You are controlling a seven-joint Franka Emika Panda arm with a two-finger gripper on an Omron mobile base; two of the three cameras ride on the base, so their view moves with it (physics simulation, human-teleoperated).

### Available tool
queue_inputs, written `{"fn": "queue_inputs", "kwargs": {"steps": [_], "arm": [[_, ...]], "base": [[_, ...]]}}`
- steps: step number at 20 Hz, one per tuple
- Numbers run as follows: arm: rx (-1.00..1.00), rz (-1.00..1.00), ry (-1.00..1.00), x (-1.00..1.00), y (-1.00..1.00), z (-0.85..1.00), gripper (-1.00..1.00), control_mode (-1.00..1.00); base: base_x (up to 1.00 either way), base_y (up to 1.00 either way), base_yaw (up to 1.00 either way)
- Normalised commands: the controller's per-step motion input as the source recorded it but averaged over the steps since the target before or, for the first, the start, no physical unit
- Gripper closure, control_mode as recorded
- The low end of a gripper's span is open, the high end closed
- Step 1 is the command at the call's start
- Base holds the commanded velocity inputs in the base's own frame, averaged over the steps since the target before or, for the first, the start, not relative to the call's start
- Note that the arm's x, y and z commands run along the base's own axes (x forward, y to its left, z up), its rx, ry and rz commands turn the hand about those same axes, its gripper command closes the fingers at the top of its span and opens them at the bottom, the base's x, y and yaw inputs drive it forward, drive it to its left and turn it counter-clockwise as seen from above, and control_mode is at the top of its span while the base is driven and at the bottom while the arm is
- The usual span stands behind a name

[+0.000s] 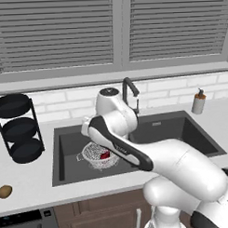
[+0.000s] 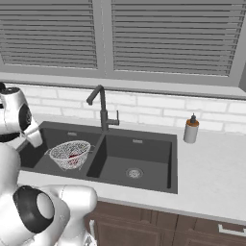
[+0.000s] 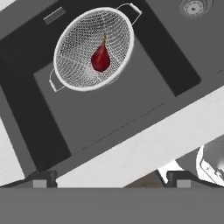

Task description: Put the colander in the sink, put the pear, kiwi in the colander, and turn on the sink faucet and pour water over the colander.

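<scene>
Colander [image 3: 94, 48] sits in the left basin of the sink [image 1: 65, 136], pear [image 3: 100, 57] already inside it. Kiwi [image 1: 4, 191] is on the tabletop [image 1: 25, 177], well left of the sink near the front edge, below the black rack trays [image 1: 18, 128]. So kiwi is your next pick, then faucet [image 2: 102, 108].

Pincer [image 3: 111, 181] is spread wide, holding nothing, looking down from above over the sink's front rim and the colander.

Risks:
- Kiwi is close to the tabletop edge and oval; a sloppy close could roll it off the front.
- It's far left, so you prob. need a long swing; elbow could clip the rack trays or faucet spout.
- Colander sits tilted-ish in the basin; dropping the kiwi from high may bounce it out or tip the bowl.
- Faucet lever is small and near the soap bottle [image 2: 191, 130] side; the spout may not aim over the left basin.

Hard to see: the arm covers part of the colander in the left base view, the pear is barely a red speck in both base views, and faucet lever position is unclear.
</scene>
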Motion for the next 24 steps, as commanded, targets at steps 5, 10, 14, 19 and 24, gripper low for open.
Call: {"fn": "queue_inputs", "kwargs": {"steps": [5, 10, 14, 19, 24], "arm": [[0.0, 0.14, 0.0, -1.0, 0.65, 0.8, -1.0, -1.0], [0.0, 0.14, -0.01, -1.0, 0.86, 0.31, -1.0, -1.0], [0.0, 0.15, 0.0, -0.66, 0.99, 0.03, -1.0, -1.0], [0.0, 0.13, 0.0, -0.07, 0.96, 0.0, -1.0, -1.0], [0.0, 0.08, 0.0, 0.24, 0.77, -0.04, -1.0, -1.0]], "base": [[0.0, 0.0, 0.0], [0.0, 0.0, 0.0], [0.0, 0.0, 0.0], [0.0, 0.0, 0.0], [0.0, 0.0, 0.0]]}}
